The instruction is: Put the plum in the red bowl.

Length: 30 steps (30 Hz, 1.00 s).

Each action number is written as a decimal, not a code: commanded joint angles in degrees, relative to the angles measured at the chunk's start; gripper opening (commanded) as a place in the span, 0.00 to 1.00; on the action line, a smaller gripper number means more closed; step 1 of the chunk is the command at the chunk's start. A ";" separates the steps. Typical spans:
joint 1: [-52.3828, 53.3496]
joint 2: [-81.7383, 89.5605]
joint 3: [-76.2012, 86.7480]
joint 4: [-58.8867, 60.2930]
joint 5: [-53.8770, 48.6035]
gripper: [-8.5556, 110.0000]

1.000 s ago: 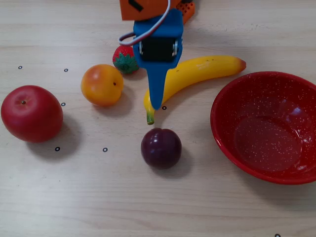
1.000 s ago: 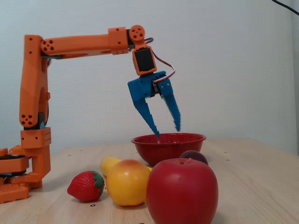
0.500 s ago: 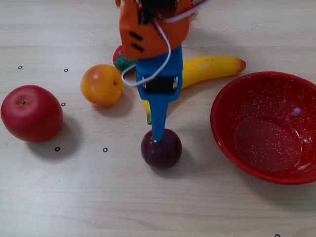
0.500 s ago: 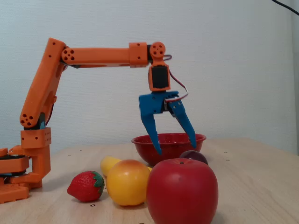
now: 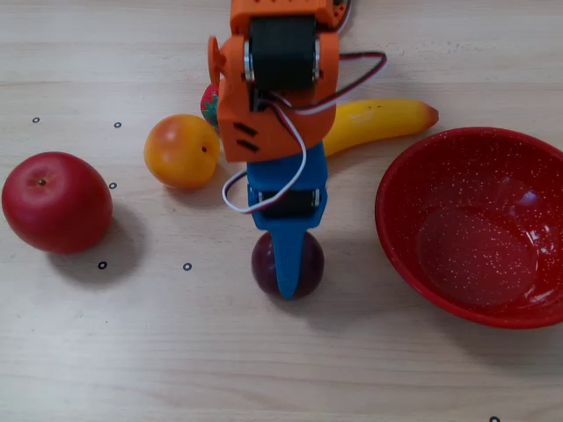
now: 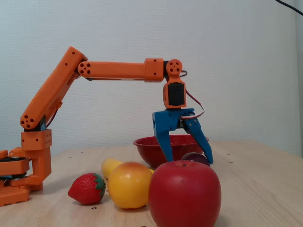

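Observation:
The plum (image 5: 264,264) is a small dark maroon fruit on the wooden table, left of the red bowl (image 5: 406,189). My blue gripper (image 5: 286,274) hangs straight down over it, one finger lying across its top in this view. In the side fixed view the gripper (image 6: 188,161) is open, its fingers (image 6: 164,142) straddling the plum (image 6: 194,157), which is partly hidden behind the apple. The red bowl (image 6: 147,145) is empty.
A large red apple (image 5: 56,202) lies at the left, an orange fruit (image 5: 181,151) beside the arm, a banana (image 5: 378,119) behind the bowl, and a strawberry (image 5: 209,101) mostly hidden by the arm. The arm's base (image 6: 28,161) stands at the left of the side fixed view.

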 commanded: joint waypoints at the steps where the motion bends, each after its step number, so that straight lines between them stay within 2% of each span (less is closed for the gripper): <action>1: -0.18 2.81 -4.57 -1.67 2.11 0.40; 30: -0.70 -0.35 -5.19 -3.34 3.25 0.35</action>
